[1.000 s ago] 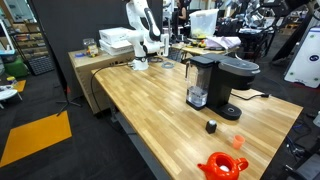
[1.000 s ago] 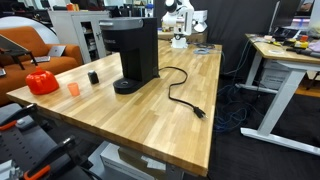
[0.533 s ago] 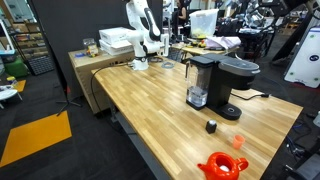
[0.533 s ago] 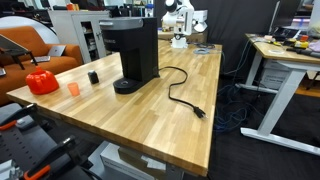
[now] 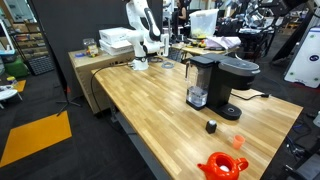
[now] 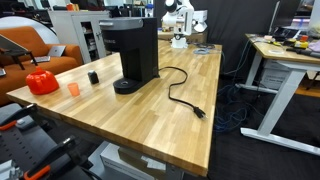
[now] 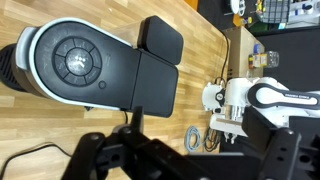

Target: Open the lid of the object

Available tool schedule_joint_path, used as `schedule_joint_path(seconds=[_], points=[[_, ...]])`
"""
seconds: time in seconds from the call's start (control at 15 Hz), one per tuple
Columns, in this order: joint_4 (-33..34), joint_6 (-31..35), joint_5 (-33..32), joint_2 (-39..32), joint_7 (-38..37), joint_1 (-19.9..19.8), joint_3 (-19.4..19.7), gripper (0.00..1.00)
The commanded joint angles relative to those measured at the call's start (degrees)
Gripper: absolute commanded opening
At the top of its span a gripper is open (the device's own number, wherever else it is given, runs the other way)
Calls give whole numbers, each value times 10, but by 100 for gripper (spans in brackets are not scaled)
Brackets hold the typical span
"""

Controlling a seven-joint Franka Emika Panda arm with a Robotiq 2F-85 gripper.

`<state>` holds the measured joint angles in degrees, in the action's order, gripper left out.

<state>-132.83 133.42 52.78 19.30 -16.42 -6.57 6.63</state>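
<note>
The black coffee maker [image 5: 222, 85] stands on the wooden table, its smoky water tank [image 5: 198, 80] at one side; it shows in both exterior views [image 6: 135, 50]. Its rounded black lid [image 5: 238, 68] is down. In the wrist view the machine [image 7: 110, 70] fills the upper left, with the round lid [image 7: 75, 60] and the tank's small flat cover [image 7: 158, 40]. Another robot's white arm [image 5: 142, 25] is folded at the table's far end [image 6: 180, 25], well away from the machine. My gripper [image 7: 190, 160] shows as dark fingers along the bottom edge, spread apart and empty.
A small black cylinder [image 5: 211, 126], a small orange cup [image 5: 238, 142] and a red-orange item [image 5: 222, 165] sit near the machine at the table's end. The power cord [image 6: 180, 95] snakes over the wood. Desks and clutter stand behind the arm.
</note>
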Motion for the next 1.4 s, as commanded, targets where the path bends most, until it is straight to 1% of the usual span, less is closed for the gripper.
schedule_joint_path(seconds=[0.0,0.2,0.53,0.6,0.67,0.87,0.93,1.0,1.07,1.13,1.33], points=[[1,-2,0,-1,-1,-4,-3,100],[1,-2,0,-1,-1,-4,-3,100],[7,-18,-27,-7,8,-2,-3,100],[8,-17,-30,-7,10,-2,-2,92],[8,-13,-29,-9,14,-2,0,72],[3,0,-23,-6,23,-4,5,53],[-3,9,-21,-2,27,-6,6,44],[-8,19,-19,1,31,-8,7,38],[-15,31,-20,6,35,-10,9,30],[-22,43,-19,11,38,-12,10,25],[-46,70,-17,29,48,-14,14,4]])
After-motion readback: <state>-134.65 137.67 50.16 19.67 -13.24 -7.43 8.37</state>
